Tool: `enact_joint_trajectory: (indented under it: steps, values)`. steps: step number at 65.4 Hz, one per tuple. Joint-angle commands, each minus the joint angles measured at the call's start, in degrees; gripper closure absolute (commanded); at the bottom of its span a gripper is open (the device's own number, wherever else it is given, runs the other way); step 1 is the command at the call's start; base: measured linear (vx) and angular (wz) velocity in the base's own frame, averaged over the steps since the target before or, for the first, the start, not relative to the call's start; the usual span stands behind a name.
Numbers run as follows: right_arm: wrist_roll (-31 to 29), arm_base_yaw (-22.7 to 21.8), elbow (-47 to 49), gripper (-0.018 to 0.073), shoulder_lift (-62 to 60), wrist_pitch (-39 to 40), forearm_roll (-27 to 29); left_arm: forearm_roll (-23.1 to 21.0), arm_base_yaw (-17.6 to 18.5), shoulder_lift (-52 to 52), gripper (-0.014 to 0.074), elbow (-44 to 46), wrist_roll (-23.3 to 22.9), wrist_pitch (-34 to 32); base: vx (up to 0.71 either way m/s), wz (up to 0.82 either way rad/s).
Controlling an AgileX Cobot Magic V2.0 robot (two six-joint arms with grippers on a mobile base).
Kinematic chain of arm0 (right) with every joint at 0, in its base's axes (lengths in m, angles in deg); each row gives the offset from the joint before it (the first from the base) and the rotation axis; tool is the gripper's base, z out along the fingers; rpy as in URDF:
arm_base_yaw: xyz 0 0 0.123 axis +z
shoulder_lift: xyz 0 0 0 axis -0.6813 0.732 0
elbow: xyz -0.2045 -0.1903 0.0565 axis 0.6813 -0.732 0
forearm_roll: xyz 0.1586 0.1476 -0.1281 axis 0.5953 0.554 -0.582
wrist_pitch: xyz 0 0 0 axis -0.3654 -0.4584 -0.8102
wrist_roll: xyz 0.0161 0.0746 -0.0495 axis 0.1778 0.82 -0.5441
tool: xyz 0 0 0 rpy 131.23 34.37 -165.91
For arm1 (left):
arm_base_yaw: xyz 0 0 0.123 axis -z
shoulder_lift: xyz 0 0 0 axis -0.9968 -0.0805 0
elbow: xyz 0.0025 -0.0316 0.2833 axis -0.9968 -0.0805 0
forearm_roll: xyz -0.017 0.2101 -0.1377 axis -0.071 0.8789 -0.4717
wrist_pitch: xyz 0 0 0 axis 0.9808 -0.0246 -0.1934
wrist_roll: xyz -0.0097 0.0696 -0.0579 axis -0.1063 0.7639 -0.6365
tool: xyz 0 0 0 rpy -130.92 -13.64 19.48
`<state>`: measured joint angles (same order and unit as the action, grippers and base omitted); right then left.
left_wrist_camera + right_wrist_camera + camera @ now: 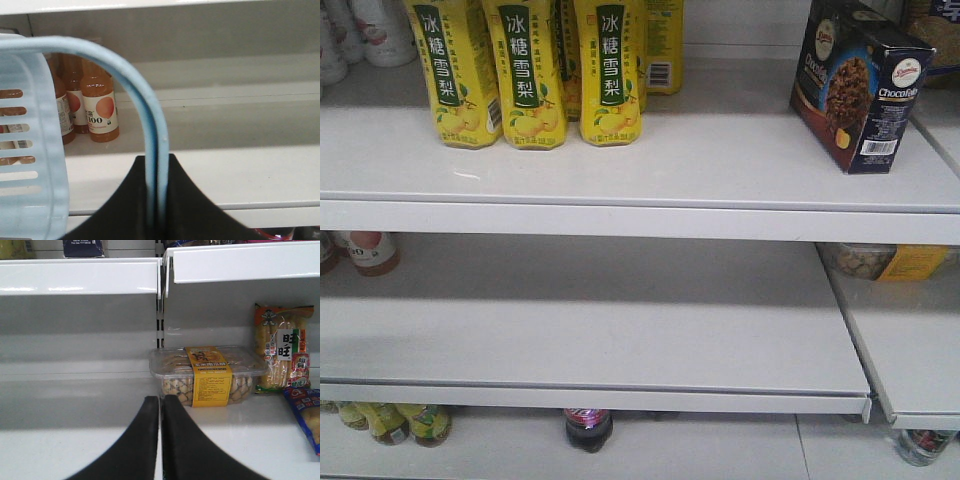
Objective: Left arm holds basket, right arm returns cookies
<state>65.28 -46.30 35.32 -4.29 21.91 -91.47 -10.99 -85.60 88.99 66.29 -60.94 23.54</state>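
Note:
The cookies (pixel 858 88), a dark navy-and-brown box with a barcode on its side, stand upright at the right end of the top shelf, and no gripper touches them. Its bottom edge shows as a dark box (pixel 83 248) at the top of the right wrist view. My left gripper (pixel 155 160) is shut on the light blue hoop handle (pixel 145 100) of the basket (pixel 30 160), whose slotted side hangs at the left. In front of the middle shelf, my right gripper (pixel 160 400) is shut with nothing between its fingers.
Yellow pear-drink bottles (pixel 528 70) stand on the top shelf left of the cookies. Orange juice bottles (pixel 99 107) sit on the middle shelf at the left. A clear snack tub with a yellow label (pixel 207 374) and snack bags (pixel 282 352) lie to the right.

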Motion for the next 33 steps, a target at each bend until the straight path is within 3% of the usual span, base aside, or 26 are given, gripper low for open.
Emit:
enact_joint_trajectory:
  steps: [1, 33]
  values:
    - [0.02, -0.02, -1.06, 0.0565, -0.71, 4.57, -0.63, 0.67, 0.19, 1.03, 0.0599, 1.72, 1.04, -5.89, 0.00, 0.00]
    - [0.02, -0.03, -0.99, 0.0565, -0.71, 4.57, -0.63, 0.67, 0.19, 1.03, 0.0599, 1.72, 1.04, -5.89, 0.00, 0.00]
